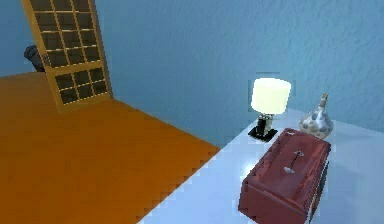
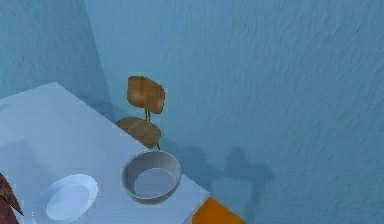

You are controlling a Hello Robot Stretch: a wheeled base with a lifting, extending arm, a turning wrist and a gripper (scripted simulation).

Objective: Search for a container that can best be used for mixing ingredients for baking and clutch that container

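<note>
A grey metal bowl (image 2: pixel 152 177) with high sides stands on the pale blue-white table (image 2: pixel 60 130) near its corner, in the arm side view's lower middle. Left of it lies a shallow white dish or plate (image 2: pixel 70 197) on the same tabletop.
A wooden chair (image 2: pixel 143 112) stands behind the table against the blue wall. On the table (image 1: pixel 215 185) in the forward view stand a dark red box (image 1: pixel 288 180), a small lamp with a white shade (image 1: pixel 269 103) and a silvery vase (image 1: pixel 318 118). A wooden lattice cabinet (image 1: pixel 68 50) stands beyond the orange floor (image 1: pixel 80 150).
</note>
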